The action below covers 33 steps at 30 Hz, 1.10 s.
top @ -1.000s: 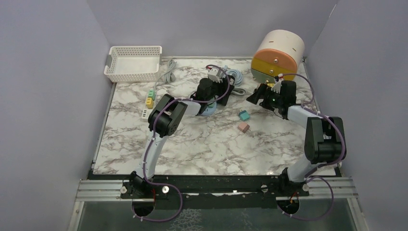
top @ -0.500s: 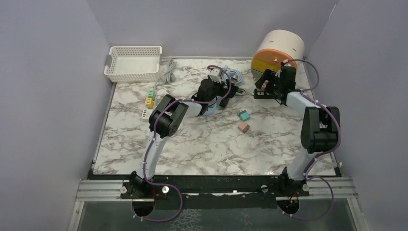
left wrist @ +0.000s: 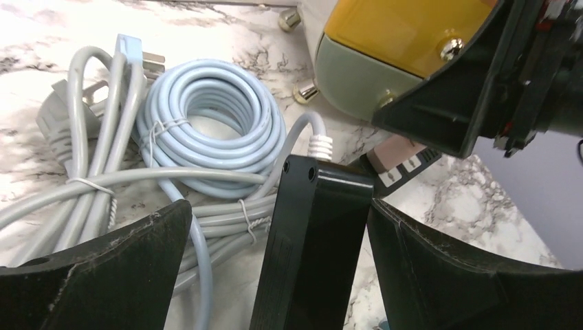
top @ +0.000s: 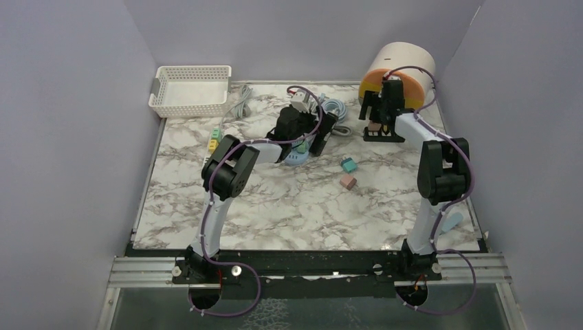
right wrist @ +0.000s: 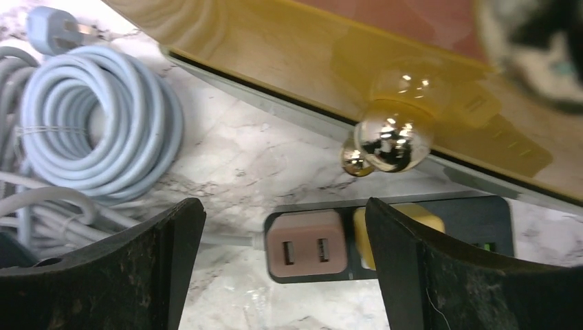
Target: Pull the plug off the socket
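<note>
**Both Pincers Spread, Plugs Seated in the Strip**

At the upper right of the overhead view, the right gripper (right wrist: pixel 278 206) hung with its jaws released and wide apart, nothing between them. Its wrist view looked down at a slant on a matte black power strip (right wrist: pixel 481 220) lying on the veined marble table (top: pixel 289 206). A squarish brown plug (right wrist: pixel 306 251) with two narrow slots in its face sat in the strip. A rounded yellow plug (right wrist: pixel 399 230) sat just beside it on the right. Which of the two was the one to pull could not be told.

The strip lay at the foot of a drum (top: pixel 409 62) tipped on its side. The drum had a smooth cream body and an orange and grey-green face. A mirror-bright chrome knob (right wrist: pixel 392 141) stood out from that face, above the plugs.

Toward the top centre, the left gripper (left wrist: pixel 278 206) was also unclenched. Its rough-edged black fingers (left wrist: pixel 117 261) straddled the end of a glossy black block (left wrist: pixel 309 234) with a ribbed white cable collar. The left-hand finger stood clear of the block. Whether the right-hand one touched it could not be told.

Behind the block lay a tight coil (left wrist: pixel 213 124) of pale grey rubbery cable bound with wire ties.

A white perforated basket (top: pixel 189 89) sat in the upper left corner. Two small cubes, one teal (top: pixel 348 165) and one pink (top: pixel 348 181), rested near mid-table.
</note>
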Available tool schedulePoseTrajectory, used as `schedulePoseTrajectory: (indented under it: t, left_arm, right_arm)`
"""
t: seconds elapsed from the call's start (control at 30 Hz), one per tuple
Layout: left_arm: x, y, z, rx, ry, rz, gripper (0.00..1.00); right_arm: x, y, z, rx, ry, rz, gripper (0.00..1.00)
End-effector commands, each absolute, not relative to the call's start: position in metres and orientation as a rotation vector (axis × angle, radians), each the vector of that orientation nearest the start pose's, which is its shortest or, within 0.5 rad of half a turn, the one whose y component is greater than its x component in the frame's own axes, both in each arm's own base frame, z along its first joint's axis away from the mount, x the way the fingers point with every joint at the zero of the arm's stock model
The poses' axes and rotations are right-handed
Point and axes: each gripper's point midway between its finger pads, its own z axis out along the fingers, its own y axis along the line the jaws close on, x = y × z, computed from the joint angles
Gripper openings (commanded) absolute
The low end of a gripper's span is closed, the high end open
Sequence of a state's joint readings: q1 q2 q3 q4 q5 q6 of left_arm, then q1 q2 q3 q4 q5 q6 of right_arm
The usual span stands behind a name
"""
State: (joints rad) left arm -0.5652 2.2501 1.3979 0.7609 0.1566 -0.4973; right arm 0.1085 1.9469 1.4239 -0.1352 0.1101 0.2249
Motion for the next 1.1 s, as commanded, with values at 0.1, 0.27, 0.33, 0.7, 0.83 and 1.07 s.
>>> schedulePoseTrajectory:
  t: [0.1,0.27,0.33,0.7,0.83,1.07]
  left_arm:
    - [0.509,-0.376,0.164,0.205,1.663,-1.031,0.99]
    - [0.507,-0.377,0.179,0.230,1.636,-1.060,0.99]
    - [0.507,-0.378,0.184,0.235,1.628,-1.078,0.99]
    - [0.508,-0.387,0.198,0.258,1.609,-1.164,0.99]
    - [0.507,-0.386,0.201,0.258,1.606,-1.164,0.99]
    - [0.506,-0.386,0.205,0.259,1.598,-1.166,0.99]
  right_arm:
    - [0.534,0.035,0.086,-0.062,2.266,-0.054,0.95]
    - [0.541,0.044,0.079,-0.359,2.277,-0.051,0.96]
    - [0.539,0.050,0.076,-0.479,2.260,-0.029,0.96]
    - [0.514,0.055,0.082,-0.746,2.186,0.174,0.93]
    - [0.513,0.057,0.072,-0.809,2.185,0.184,0.88]
    - [0.510,0.059,0.056,-0.835,2.227,0.212,0.70]
